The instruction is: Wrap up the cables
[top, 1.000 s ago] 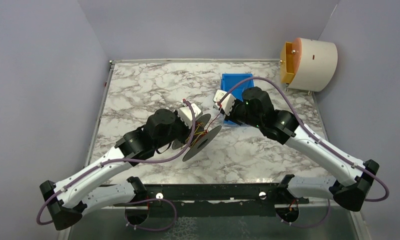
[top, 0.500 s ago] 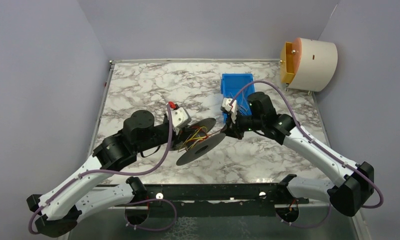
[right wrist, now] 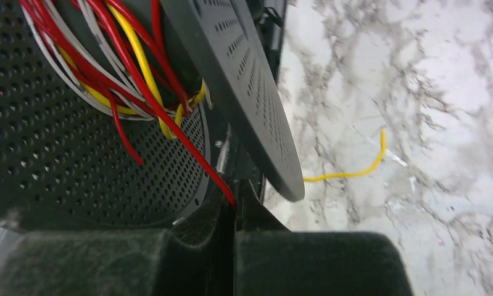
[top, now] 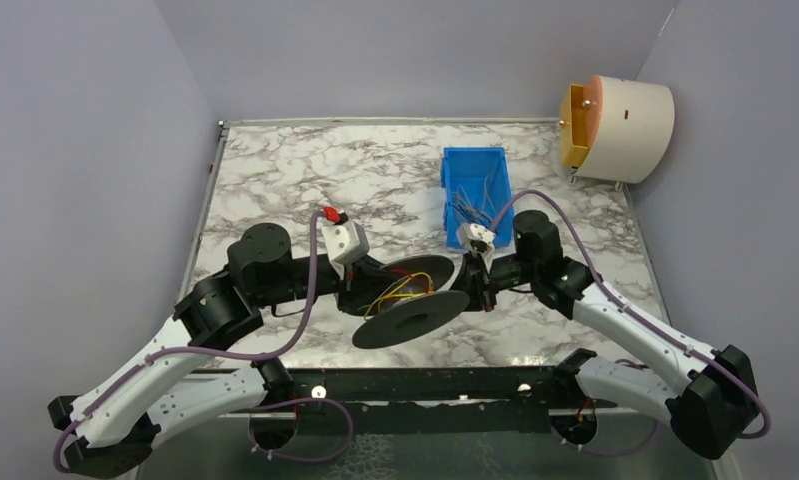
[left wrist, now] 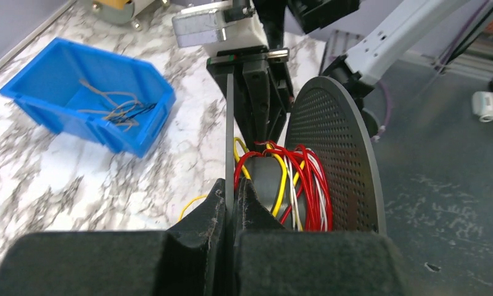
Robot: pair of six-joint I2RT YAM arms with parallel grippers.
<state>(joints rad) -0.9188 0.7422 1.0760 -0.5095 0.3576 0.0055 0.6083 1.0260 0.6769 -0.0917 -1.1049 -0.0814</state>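
The thin flange edge of the black spool (top: pixel 405 316) is being pinched by the clenched left gripper (left wrist: pixel 230 192), over the near half of the worktop (top: pixel 275 170). The cables (left wrist: pixel 293 179), string-thin strands in red, yellow and white, are being carried in loose, crossing turns around the hub, between two perforated flanges. One red strand (right wrist: pixel 169 123) is being stretched slantwise from the hub and is being grasped by the clenched right gripper (right wrist: pixel 234 206). A loose yellow cable (right wrist: pixel 355 168) is being borne, curved, by the marble.
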